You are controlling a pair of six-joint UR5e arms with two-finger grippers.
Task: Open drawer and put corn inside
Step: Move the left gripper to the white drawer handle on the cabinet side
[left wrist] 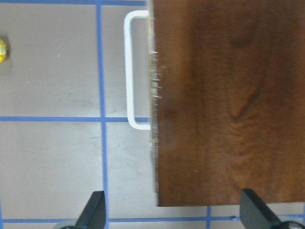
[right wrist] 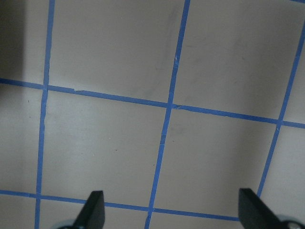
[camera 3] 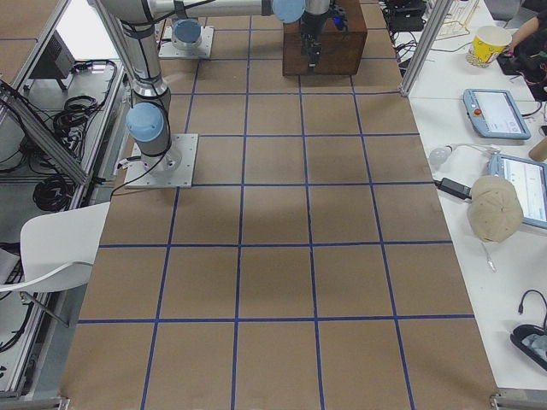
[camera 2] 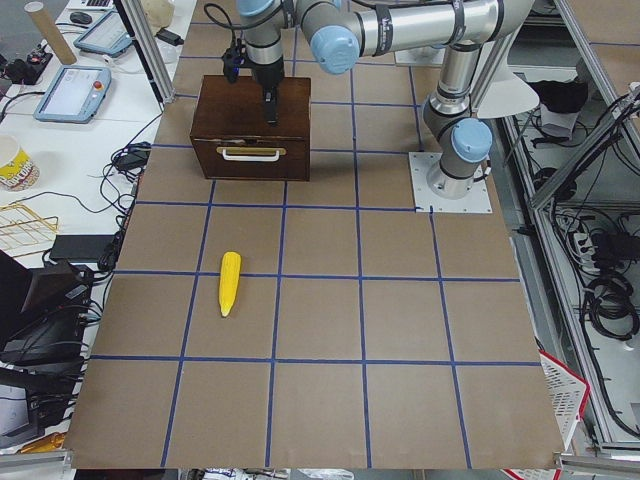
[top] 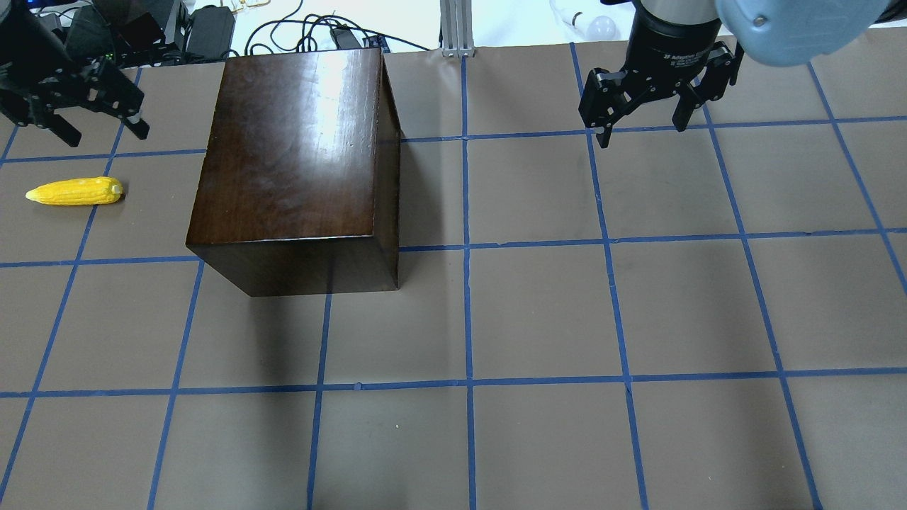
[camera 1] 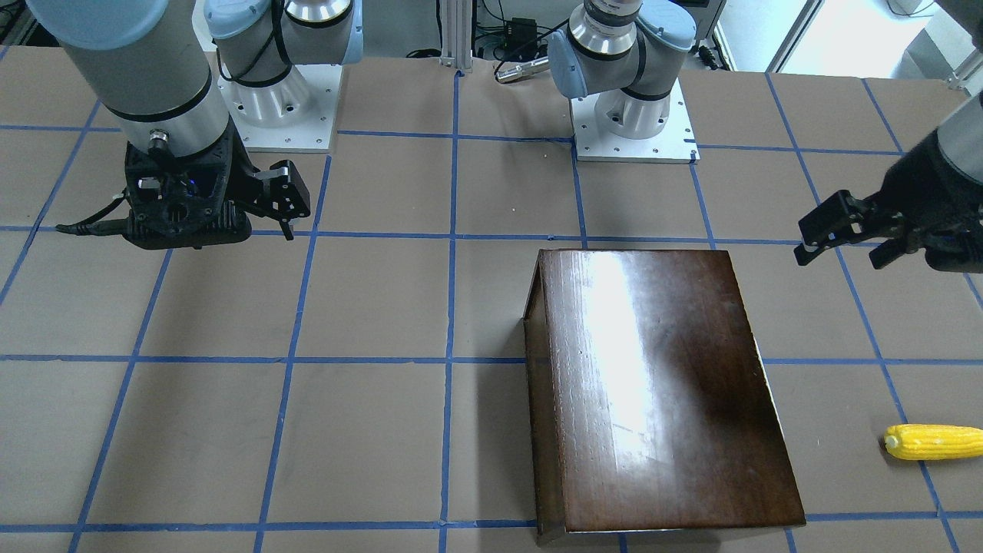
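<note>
The dark-brown cabinet [top: 294,152] stands on the table's left half. Its drawer [camera 2: 250,160] is shut; the worn front with a white handle [left wrist: 129,71] faces the robot's left. The yellow corn [top: 74,191] lies flat on the table left of the cabinet, on the handle side, and also shows in the front-facing view [camera 1: 933,442]. My left gripper [top: 106,136] is open and empty, in the air on my side of the corn, near the cabinet's near left corner. My right gripper [top: 643,133] is open and empty, over bare table far to the right.
Both arm bases [camera 1: 633,115] are bolted at the robot's side of the table. Cables and power bricks [top: 212,28] lie past the far edge behind the cabinet. The tabletop [top: 538,312] is brown with a blue tape grid.
</note>
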